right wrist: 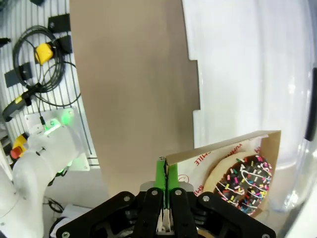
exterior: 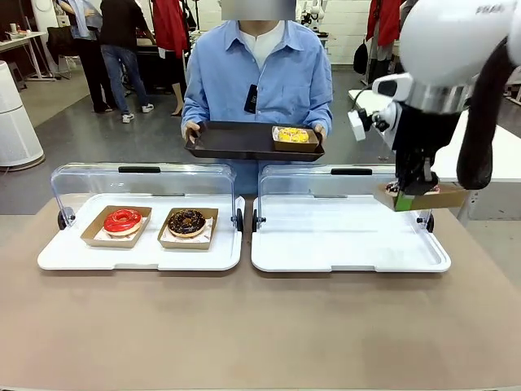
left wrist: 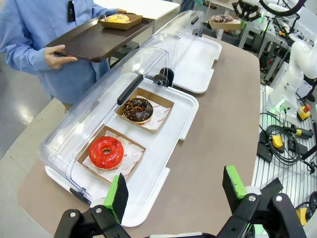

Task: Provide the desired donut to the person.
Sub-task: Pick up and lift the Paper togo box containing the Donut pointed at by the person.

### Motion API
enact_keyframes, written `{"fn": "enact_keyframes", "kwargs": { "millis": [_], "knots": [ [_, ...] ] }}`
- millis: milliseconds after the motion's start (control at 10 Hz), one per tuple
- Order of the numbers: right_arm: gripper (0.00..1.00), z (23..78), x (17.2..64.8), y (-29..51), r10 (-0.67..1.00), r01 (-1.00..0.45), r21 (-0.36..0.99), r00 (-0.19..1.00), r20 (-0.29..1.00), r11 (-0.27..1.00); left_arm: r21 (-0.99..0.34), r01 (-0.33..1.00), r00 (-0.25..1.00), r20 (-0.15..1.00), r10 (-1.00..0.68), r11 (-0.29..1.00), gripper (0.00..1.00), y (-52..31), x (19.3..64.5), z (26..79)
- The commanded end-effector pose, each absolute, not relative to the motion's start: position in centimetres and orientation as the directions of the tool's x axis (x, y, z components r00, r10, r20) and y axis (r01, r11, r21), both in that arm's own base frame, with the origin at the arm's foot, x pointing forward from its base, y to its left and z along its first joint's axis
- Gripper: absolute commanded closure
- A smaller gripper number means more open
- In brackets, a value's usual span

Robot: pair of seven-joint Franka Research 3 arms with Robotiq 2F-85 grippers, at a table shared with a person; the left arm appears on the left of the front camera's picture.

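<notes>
— So why do the right fingers (right wrist: 164, 171) clench just the rim of the cardboard boat (right wrist: 210, 154)?
— We judge it spares the glossy, sprinkle-dotted chocolate donut (right wrist: 245, 186) inside, held aloft over the smooth white tray (exterior: 342, 244), well short of the person (exterior: 256, 81) whose dark tray (exterior: 232, 138) waits level, one yellow donut (exterior: 293, 135) aboard.
— And the left fingers (left wrist: 118, 194)?
— Spread wide, we see, idle above the matte brown surface (left wrist: 223, 124).

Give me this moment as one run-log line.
right gripper: shut on sprinkle donut box, aloft | left gripper: open | person: holds tray with yellow donut
</notes>
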State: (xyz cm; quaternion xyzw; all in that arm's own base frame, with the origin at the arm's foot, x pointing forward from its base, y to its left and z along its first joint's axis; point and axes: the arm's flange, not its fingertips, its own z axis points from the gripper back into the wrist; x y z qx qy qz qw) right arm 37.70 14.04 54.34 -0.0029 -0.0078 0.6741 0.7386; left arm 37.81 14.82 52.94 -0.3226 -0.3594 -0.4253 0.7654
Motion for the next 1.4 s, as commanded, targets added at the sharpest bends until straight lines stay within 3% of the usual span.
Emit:
{"fn": "enact_keyframes", "kwargs": {
  "millis": [0,300,500,600,1300],
  "knots": [
    [1.0,56.7,36.0,14.5,0.994,-0.991,-0.08,0.11,-0.024,0.108,-0.182,0.887,0.366,0.838,-0.406,0.424,0.0,14.9,37.8,53.1],
    [1.0,60.9,34.3,16.0,0.995,-0.982,-0.164,0.095,-0.001,0.094,-0.182,0.887,0.366,0.838,-0.406,0.424,0.0,14.9,37.8,53.1],
    [1.0,61.5,33.9,16.3,1.0,-0.988,-0.152,-0.006,-0.002,-0.006,-0.182,0.887,0.366,0.838,-0.406,0.424,0.0,14.9,37.8,53.1],
    [1.0,61.3,34.0,16.1,0.998,-0.984,-0.165,0.061,0.024,0.065,-0.182,0.887,0.366,0.838,-0.406,0.424,0.0,14.9,37.8,53.1],
    [1.0,61.3,34.0,16.1,0.998,-0.984,-0.165,0.061,0.024,0.065,-0.182,0.887,0.366,0.838,-0.406,0.424,0.0,14.9,37.8,53.1]
  ]
}}
